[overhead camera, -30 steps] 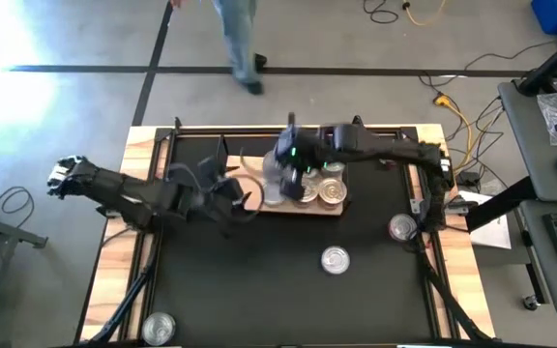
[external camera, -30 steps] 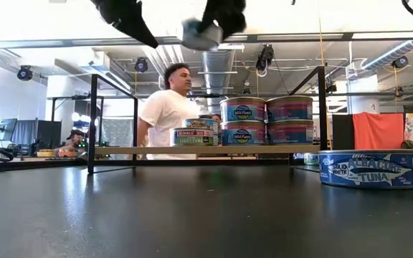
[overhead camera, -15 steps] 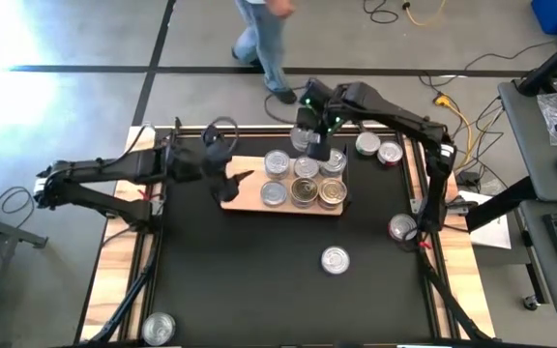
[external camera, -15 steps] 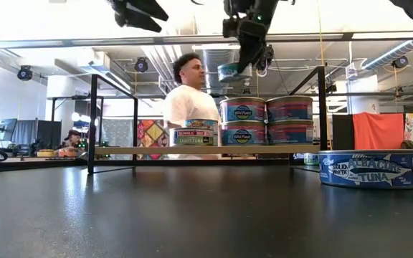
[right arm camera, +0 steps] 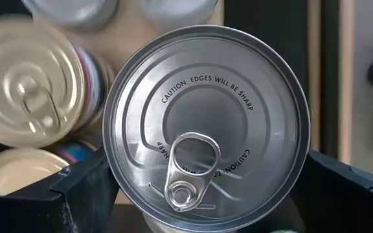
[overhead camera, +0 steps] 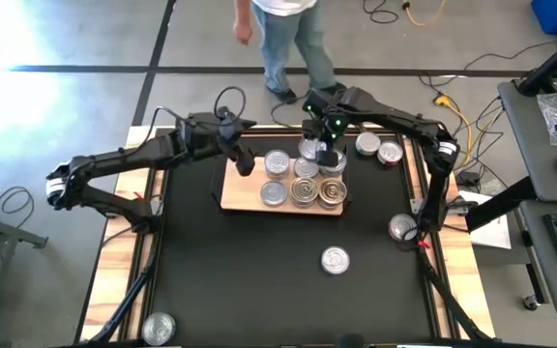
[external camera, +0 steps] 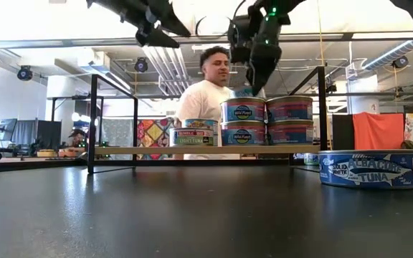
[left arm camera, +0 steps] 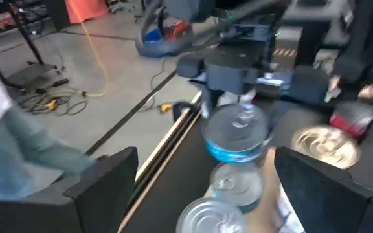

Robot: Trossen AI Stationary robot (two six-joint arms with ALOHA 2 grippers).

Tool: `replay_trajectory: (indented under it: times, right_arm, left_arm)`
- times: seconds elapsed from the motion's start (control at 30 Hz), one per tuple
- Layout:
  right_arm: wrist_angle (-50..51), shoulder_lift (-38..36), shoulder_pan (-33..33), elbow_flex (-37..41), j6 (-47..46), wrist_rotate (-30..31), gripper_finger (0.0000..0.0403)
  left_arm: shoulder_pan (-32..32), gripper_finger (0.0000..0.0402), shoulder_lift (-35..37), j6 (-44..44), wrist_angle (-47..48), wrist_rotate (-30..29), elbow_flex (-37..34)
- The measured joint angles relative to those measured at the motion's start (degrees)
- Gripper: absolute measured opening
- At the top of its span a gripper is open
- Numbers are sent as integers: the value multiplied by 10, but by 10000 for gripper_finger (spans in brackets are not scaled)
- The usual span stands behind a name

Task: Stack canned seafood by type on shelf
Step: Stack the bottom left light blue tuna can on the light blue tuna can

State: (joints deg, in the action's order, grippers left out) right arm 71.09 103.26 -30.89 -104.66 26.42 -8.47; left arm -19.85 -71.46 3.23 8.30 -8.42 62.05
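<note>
Your right gripper (overhead camera: pixel 314 147) sat over the back edge of the shelf (overhead camera: pixel 240 197), and its jaws stood wide around a silver-topped can (right arm camera: pixel 206 123). In the right wrist view that can filled the whole gap between the two dark fingers (right arm camera: pixel 76 194), pull-tab up, so the jaws were spread wide but closed on the tin, not empty. In the low view the held can (external camera: pixel 246 92) showed at the fingertips just above the top of the stacked cans (external camera: pixel 243 122), and whether it touched them could not be told.

Below and beside your right jaws, more tins stood on the shelf: a gold-topped can (right arm camera: pixel 28 90) close at one side of the held tin, and further silver tops past it.

Your left gripper (overhead camera: pixel 243 160) hung off the shelf's left end, above the board, with its jaws wide apart and nothing between them. In the left wrist view the fingers (left arm camera: pixel 102 181) framed the row of cans well ahead of them, with the right gripper holding its blue-sided tin (left arm camera: pixel 236 133) at the far end.

Away from both jaws, three loose cans lay on the black mat (overhead camera: pixel 240 280): one (overhead camera: pixel 335 259) in front of the shelf, one (overhead camera: pixel 401 228) by the right arm's base, one (overhead camera: pixel 159 327) at the near left corner. Two more (overhead camera: pixel 379 150) sat behind the shelf's right end.

A person (external camera: pixel 208 100) stood beyond the table.
</note>
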Motion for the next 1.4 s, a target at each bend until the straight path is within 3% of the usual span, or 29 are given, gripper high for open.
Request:
replay_trajectory:
  times: [0.23,0.43,0.53,0.7,0.8,0.93,1.07,1.27,1.4]
  right_arm:
    - [1,0,-1,31,11,15,369]
    - [-30,0,8,38,51,24,369]
    - [-43,1,7,39,79,53,369]
    - [-47,2,8,39,113,55,369]
    - [-45,2,10,39,135,53,368]
    - [-48,4,15,39,181,55,369]
    - [-63,8,19,40,228,57,369]
    - [-73,9,19,40,253,61,369]
    - [-72,9,19,40,254,61,369]
  left_arm:
    - [-1,347,-28,61,2,-43,-22]
    - [0,347,-27,94,-34,-32,-38]
    - [0,348,-17,92,-79,38,-49]
    - [-14,348,-23,75,-141,252,-59]
    - [-35,348,-45,60,-176,322,-59]
    - [-61,348,-95,25,-247,362,-59]
    - [-75,348,-145,7,-329,364,-59]
    - [-80,348,-159,12,-337,379,-56]
    - [-79,346,-159,66,-337,380,-56]
